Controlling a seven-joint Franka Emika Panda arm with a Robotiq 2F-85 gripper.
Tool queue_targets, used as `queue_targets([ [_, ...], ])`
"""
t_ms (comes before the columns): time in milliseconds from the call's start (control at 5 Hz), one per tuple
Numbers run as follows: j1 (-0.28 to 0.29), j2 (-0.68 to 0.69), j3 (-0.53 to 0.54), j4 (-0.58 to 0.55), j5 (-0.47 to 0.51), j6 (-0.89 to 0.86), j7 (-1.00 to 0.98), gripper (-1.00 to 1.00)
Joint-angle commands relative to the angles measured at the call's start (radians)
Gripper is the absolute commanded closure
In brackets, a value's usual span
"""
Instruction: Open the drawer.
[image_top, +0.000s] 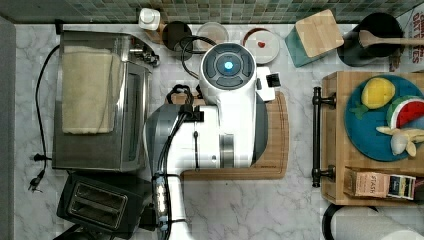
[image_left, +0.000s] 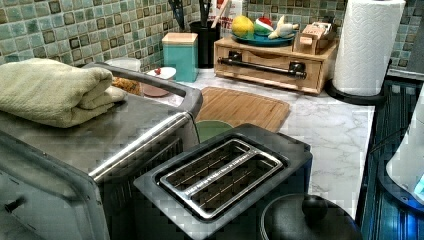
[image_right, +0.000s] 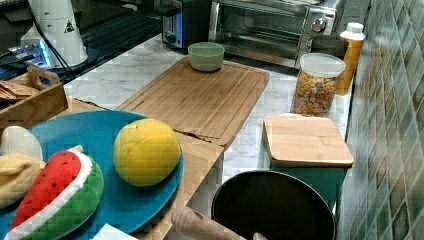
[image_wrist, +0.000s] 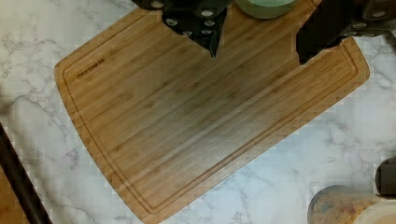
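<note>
Hand (image_wrist: 257, 44) hangs above the board (image_wrist: 201, 116), fingers (image_wrist: 212, 39) apart w/ nothing between them, grain of the board showing through the gap in the wrist view. The drawer (image_top: 332, 135) sits shut in a light-wood box at the top view's right, past the board's edge, w/ a strip of marble worktop (image_top: 300, 200) between board and handle (image_top: 316, 136). So the target lies off toward the top view's right from the arm (image_top: 227, 115), which covers most of the board from above. Handle's long axis runs up-down in the top view, i.e. parallel to the drawer front; in the left view it reads as a horizontal black bar (image_left: 262, 66) on two posts, standing a little proud of the wood. Judgement: hand needs to travel across to the bar, drop to its height, and straddle it across the thin dimension, then pull back toward the board side. Gap behind the bar looks slim, so finger entry could be fussy. Materials: bar is dark metal, round-ish, smooth, prob. slippery; drawer face is pale wood, flat, matte. Box top carries a blue plate (image_top: 370, 145) w/ soft toy fruit and a small carton (image_top: 372, 184), so a hard tug might shift the whole box rather than slide the drawer. Board is bamboo, grooved near the rim, rounded corners. Green bowl (image_right: 206, 55) sits at its far end in the right view.
</note>
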Motion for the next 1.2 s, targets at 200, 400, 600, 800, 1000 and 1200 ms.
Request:
queue_targets([
  [200, 0.001, 0.0, 0.0, -0.009, 0.0, 0.0, 0.0, -1.0],
  [400, 0.002, 0.0, -0.002, -0.009, 0.0, 0.0, -0.001, -1.0],
  [600, -0.007, -0.07, -0.008, -0.153, -0.097, 0.157, -0.161, -1.0],
  [800, -0.03, -0.099, -0.035, -0.227, -0.147, 0.249, -0.296, -1.0],
  [1000, -0.153, -0.07, 0.018, -0.212, -0.121, 0.246, -0.443, -1.0],
  [1200, -0.057, -0.064, -0.136, -0.232, -0.113, 0.33, -0.603, -1.0],
])
